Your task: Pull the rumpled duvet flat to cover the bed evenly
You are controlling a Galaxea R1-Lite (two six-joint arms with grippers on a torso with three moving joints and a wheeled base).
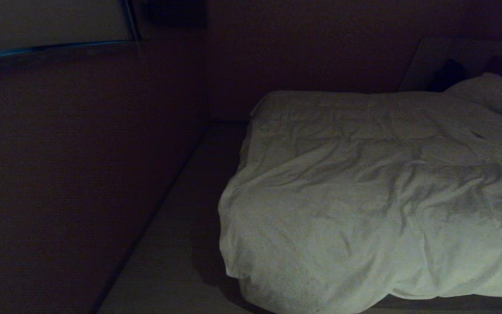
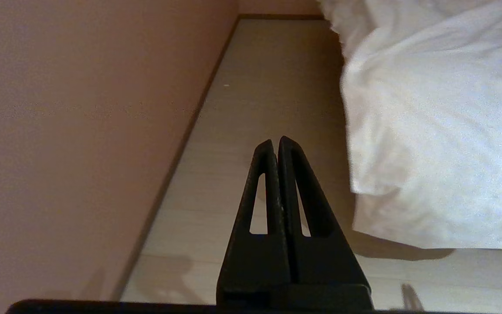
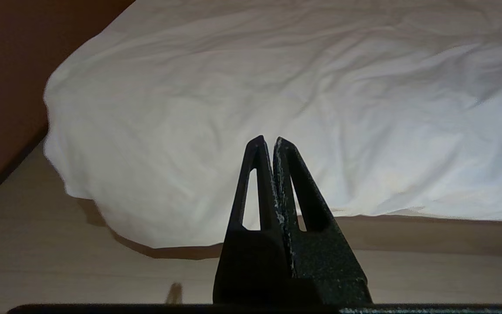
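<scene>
Duvet [image 1: 377, 196] bunched, fills right of frame, hides bed. Left end effector [image 2: 276, 144], right end effector [image 3: 267, 143] both clenched, empty, parked low since no pull started.

The duvet [image 1: 377, 196] runs off the right edge and the lower right of the head view, so its far side and full width go unseen. It drapes over the near corner and hides the bed's [image 1: 451, 303] mattress entirely; only a dark strip of base shows along the lower right edge. A pillow [image 1: 490, 93] at the upper right is cut by the frame's edge. Beside it a dark shape [image 1: 447, 74] is too dim to identify. At the upper left, a pale framed panel [image 1: 50, 22] is cropped by the top and left edges. Neither arm appears in the head view.
</scene>
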